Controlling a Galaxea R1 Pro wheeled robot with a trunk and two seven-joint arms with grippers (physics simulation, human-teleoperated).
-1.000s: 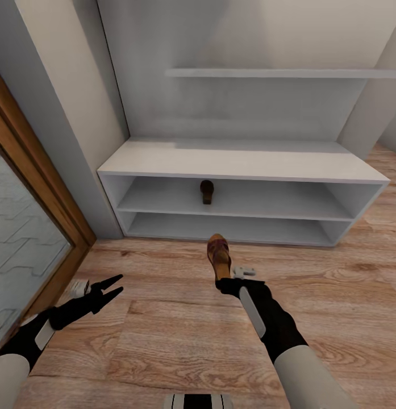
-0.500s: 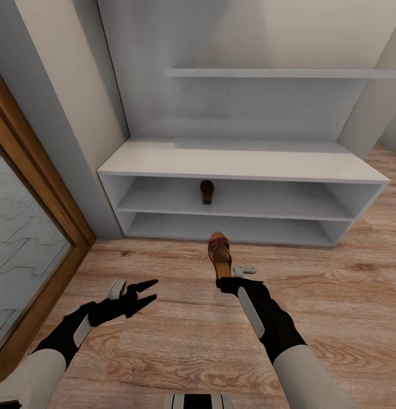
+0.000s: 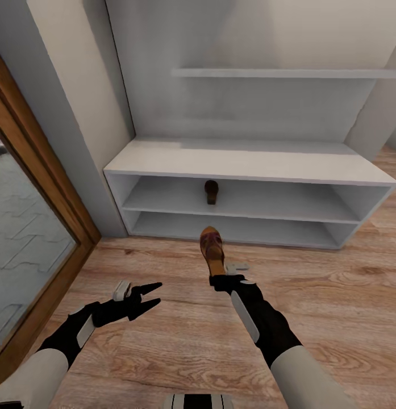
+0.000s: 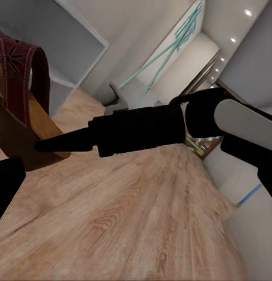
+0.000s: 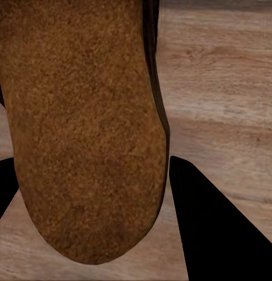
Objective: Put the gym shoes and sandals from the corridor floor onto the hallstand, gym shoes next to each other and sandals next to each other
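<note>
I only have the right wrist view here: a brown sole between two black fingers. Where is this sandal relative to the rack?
Observer: The held sandal is above the floor, just in front of the rack.
Operator: Anything on the rack already?
Observer: Yes, the other sandal sits on the middle shelf.
Operator: And the left gripper?
Observer: The left gripper is open and empty, beside the right gripper.
</note>
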